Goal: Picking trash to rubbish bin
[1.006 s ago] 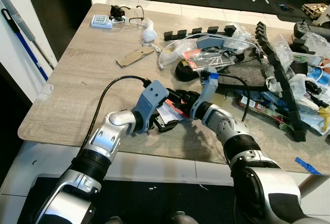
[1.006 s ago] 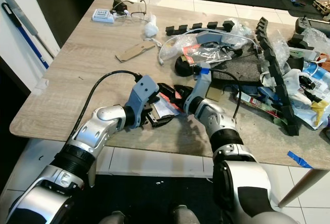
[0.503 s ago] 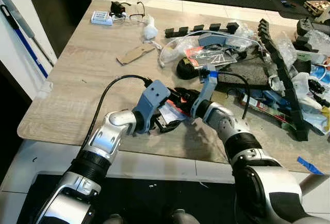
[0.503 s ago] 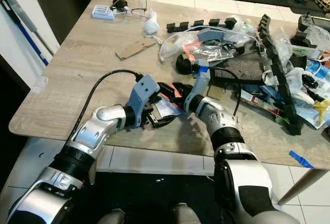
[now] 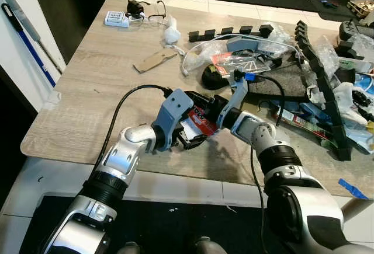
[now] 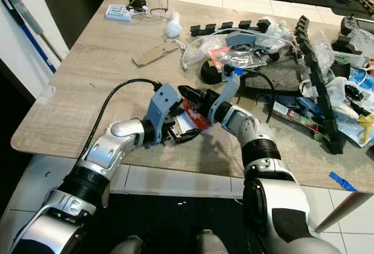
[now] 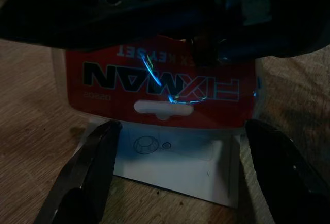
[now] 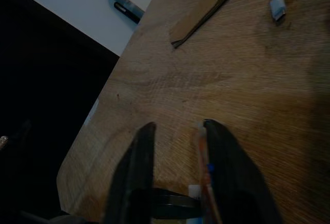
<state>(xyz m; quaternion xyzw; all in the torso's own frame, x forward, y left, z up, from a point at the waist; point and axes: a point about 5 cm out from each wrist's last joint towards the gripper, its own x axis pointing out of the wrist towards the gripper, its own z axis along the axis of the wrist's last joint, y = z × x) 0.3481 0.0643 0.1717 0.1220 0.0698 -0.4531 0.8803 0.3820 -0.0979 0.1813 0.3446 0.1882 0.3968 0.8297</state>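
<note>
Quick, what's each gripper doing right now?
Left gripper: open, fingers either side of the red and white cardboard package.
Right gripper: thin edge of that package between its fingers.

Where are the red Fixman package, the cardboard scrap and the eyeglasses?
red Fixman package (image 7: 160,87), left wrist view, on its red printed header.
cardboard scrap (image 5: 154,61), left eye view, on its flat middle.
eyeglasses (image 5: 155,18), left eye view, on the lens frame.
</note>
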